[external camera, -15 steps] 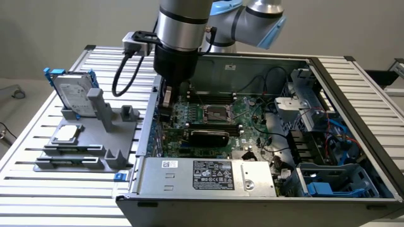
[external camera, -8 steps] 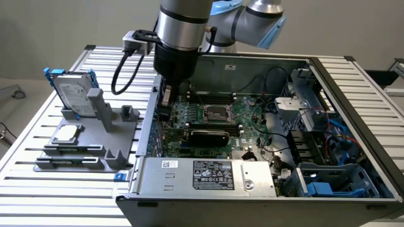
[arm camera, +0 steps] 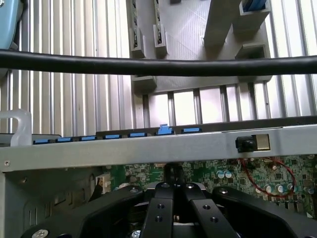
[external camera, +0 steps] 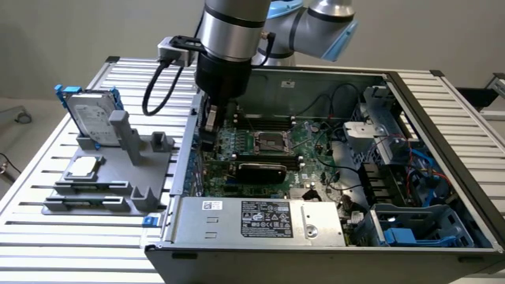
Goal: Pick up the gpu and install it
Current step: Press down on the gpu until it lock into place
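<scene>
The gpu [external camera: 261, 172] is inside the open computer case [external camera: 442, 148], on edge over the green motherboard [external camera: 311, 154], its black rounded cooler facing the front. My gripper [external camera: 207, 142] reaches down at the card's end by the case wall on the exterior view's left. In the wrist view my gripper [arm camera: 174, 187] is shut, and nothing is between the tips. It lines up with one raised blue clip [arm camera: 164, 130] on the grey case wall [arm camera: 148, 148]. The card is in plain view to the right of the gripper in the exterior view.
A grey holder [external camera: 103, 177] outside the case carries a silver hard drive [external camera: 91, 118] and a small silver chip [external camera: 84, 167]. The power supply [external camera: 261, 218] fills the case's front. The bare processor socket [external camera: 272, 142] sits mid-board. A black cable [arm camera: 158, 65] crosses the wrist view.
</scene>
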Robot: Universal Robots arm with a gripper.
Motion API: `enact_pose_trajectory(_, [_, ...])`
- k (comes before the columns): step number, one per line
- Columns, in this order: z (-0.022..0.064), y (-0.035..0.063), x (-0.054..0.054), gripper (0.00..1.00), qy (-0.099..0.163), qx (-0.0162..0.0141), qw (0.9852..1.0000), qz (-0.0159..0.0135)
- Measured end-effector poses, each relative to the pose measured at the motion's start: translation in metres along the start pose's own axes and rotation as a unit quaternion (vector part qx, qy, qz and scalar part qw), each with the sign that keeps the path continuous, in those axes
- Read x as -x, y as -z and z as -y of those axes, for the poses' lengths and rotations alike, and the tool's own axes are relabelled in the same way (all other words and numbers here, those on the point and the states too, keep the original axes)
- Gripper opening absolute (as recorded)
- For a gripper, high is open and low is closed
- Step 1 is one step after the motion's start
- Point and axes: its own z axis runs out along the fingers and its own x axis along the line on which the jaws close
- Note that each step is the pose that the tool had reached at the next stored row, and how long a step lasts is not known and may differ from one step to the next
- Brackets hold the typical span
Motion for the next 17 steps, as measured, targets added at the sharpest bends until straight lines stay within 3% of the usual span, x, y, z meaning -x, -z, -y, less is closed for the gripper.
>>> enact_pose_trajectory(3, [0.0026, 0.0013, 0.0002, 0.11, -0.001, 0.0016, 1.0000, -0.0042])
enact_pose_trajectory(7, [0.0033, 0.0016, 0.0000, 0.11, -0.001, 0.0034, 1.0000, -0.0076])
enact_pose_trajectory(17, [0.0042, -0.0001, -0.0043, 0.11, -0.003, 0.0050, 0.9999, -0.0133])
